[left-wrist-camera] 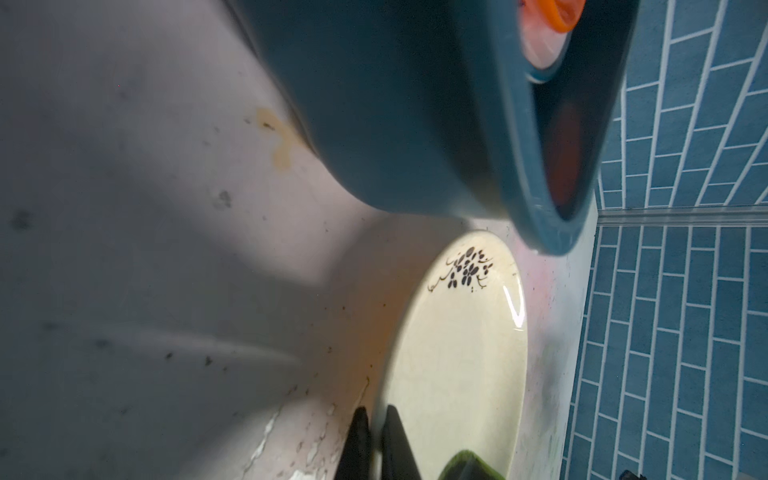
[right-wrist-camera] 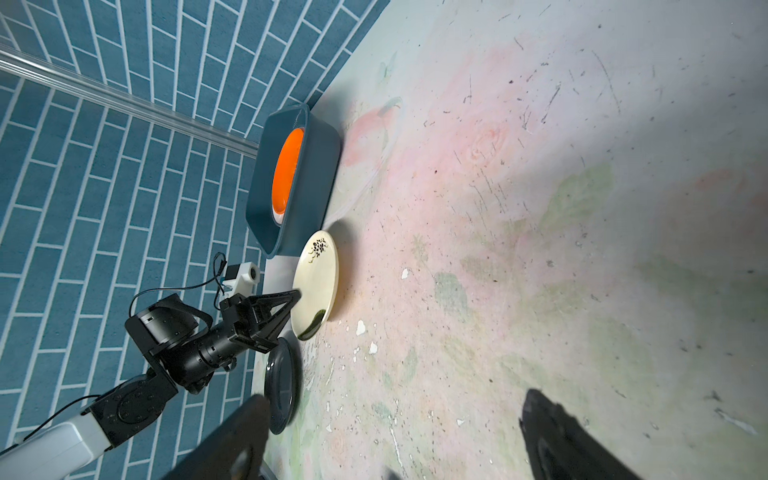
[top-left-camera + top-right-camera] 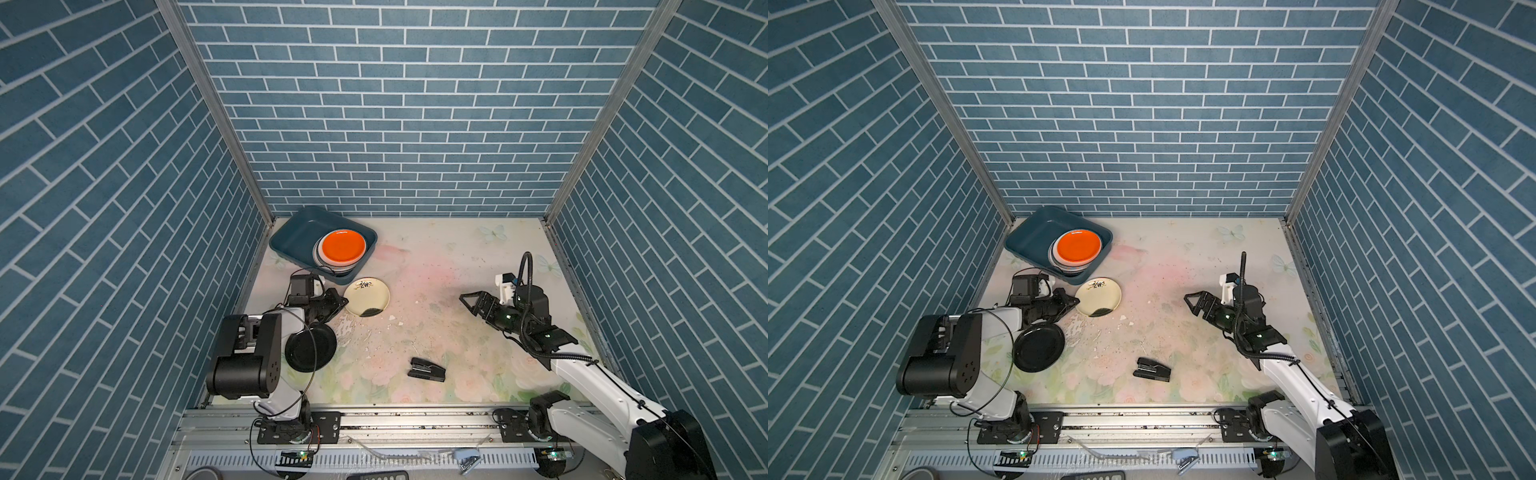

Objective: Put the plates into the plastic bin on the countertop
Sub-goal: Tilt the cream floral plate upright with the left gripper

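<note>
In both top views the plastic bin (image 3: 299, 232) sits angled in the far left corner of the desk (image 3: 436, 266). A stack of plates fills its near right end, with the orange plate (image 3: 343, 246) on top; how many lie under it cannot be counted. The bin's other half is bare. Just outside the bin's near corner lies the cream plate (image 3: 368, 297), with a dark floral print. The left jaws are closed on its left rim. The black plate (image 3: 311, 348) lies nearer the front, partly under the left arm (image 3: 291, 320). A small black stapler-like object (image 3: 427, 369) lies alone at mid-front. The right jaws stand wide open above the right half of the desk, well apart from every plate.

In the left wrist view, 2 black fingers (image 1: 357, 444) pinch the rim of the cream plate (image 1: 457, 353), 1 on each side. The bin's outer wall (image 1: 395, 124) rises close behind the plate, and an edge of the orange plate (image 1: 552, 16) shows over it.

In the right wrist view, the 2 spread fingers (image 2: 561, 440) hold nothing. Beyond them are the bin (image 2: 311, 178) with the orange plate (image 2: 286, 174), the cream plate (image 2: 316, 282) at the left jaws' tip, and the black plate (image 2: 282, 386).
</note>
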{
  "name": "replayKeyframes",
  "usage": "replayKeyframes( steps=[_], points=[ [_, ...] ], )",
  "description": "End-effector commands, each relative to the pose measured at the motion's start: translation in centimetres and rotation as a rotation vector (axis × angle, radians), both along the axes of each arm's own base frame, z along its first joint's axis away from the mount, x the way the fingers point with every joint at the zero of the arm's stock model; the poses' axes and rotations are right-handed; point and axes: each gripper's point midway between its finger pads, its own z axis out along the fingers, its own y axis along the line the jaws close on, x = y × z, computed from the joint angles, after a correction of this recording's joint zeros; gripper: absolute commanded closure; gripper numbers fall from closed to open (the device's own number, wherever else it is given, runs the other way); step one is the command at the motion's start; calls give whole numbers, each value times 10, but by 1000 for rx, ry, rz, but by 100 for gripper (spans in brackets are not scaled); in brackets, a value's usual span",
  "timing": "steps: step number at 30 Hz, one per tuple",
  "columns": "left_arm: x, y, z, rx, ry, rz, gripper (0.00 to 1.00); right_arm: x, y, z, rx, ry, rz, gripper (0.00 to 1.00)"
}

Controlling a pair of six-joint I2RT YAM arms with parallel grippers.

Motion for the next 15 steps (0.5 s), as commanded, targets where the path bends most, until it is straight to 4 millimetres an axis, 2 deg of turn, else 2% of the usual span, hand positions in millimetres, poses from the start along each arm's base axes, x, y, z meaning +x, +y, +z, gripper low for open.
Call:
replayKeyframes(
  steps=[1,15],
  points=[
    [6,-10,18,0,-56,-21,100,6,3,12,37,-15,-7,5],
    [13,-59,60,14,-147,-117,100,6,3,15,45,-25,-8,6]
  ],
)
